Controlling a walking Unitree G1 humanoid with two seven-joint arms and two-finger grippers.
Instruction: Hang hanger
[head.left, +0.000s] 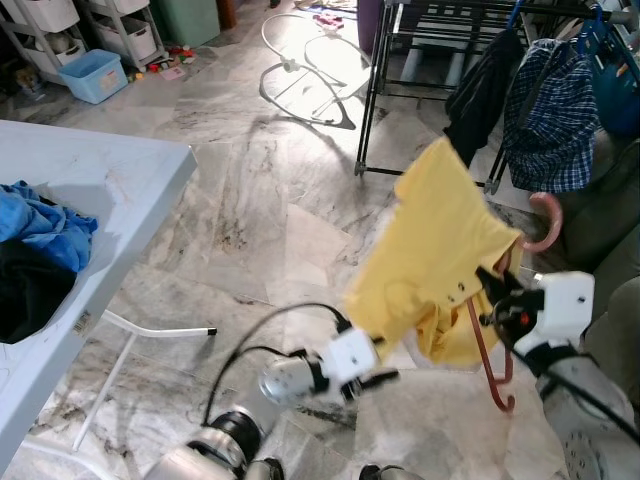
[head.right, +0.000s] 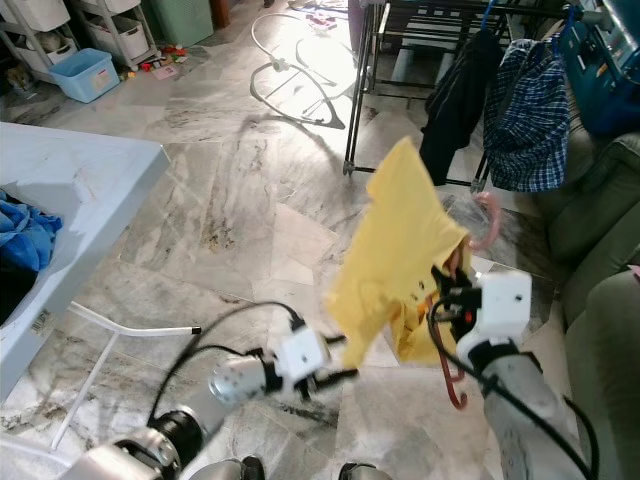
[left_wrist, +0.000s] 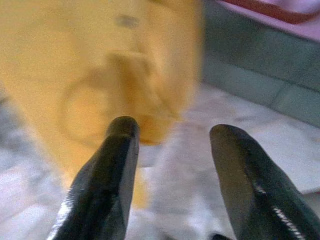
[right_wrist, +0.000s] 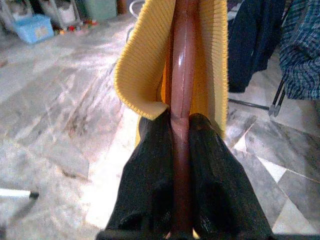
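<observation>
We see the reddish-brown hanger (head.left: 492, 365) at about four o'clock in the head view, carrying a yellow shirt (head.left: 435, 255) that drapes up and toward ten o'clock from it; the pink hook (head.left: 547, 222) curls out at the shirt's two-o'clock edge. Our right gripper (right_wrist: 180, 125) is clamped on the hanger's bar, both black fingers pressed against it just below the shirt's ribbed collar. Our left gripper (head.left: 375, 377) sits at six o'clock, just under the shirt's lower hem, its fingers (left_wrist: 107, 180) spread apart with nothing between them and the yellow cloth close ahead. Beyond the shirt, at one o'clock, stands a black drying rack (head.left: 400, 60) with a dark garment (head.left: 480, 95) and a plaid shirt (head.left: 550, 110) hanging on it. At nine o'clock a white table (head.left: 100, 190) holds blue clothes (head.left: 45, 225).
</observation>
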